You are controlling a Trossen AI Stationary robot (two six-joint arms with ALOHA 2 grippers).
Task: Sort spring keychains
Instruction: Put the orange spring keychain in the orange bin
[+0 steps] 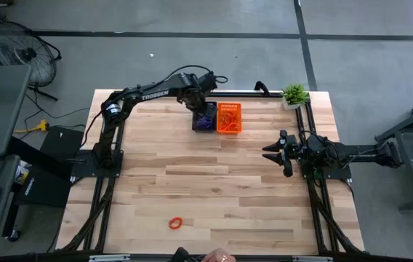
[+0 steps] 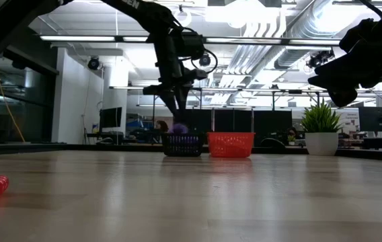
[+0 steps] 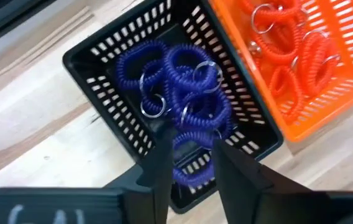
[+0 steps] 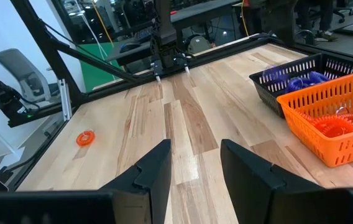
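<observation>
My left gripper (image 3: 192, 146) is open and hangs over the near side of the black basket (image 1: 205, 116), fingers pointing down just above its rim (image 2: 181, 138). Several purple spring keychains (image 3: 183, 87) lie piled inside, and one purple coil (image 3: 194, 158) shows in the gap between my fingers, resting in the basket. The orange basket (image 1: 229, 118) stands against the black one's right side and holds several orange keychains (image 3: 291, 56). One orange keychain (image 1: 176, 223) lies flat on the table near its near edge, also seen in the right wrist view (image 4: 85, 137). My right gripper (image 4: 195, 162) waits open above the table's right side.
A small potted plant (image 1: 294, 94) stands at the table's far right corner. Black frame rails (image 1: 315, 204) run along the left and right sides. Part of a person's hand (image 1: 217, 256) shows at the near edge. Bare wood lies between the baskets and the lone orange keychain.
</observation>
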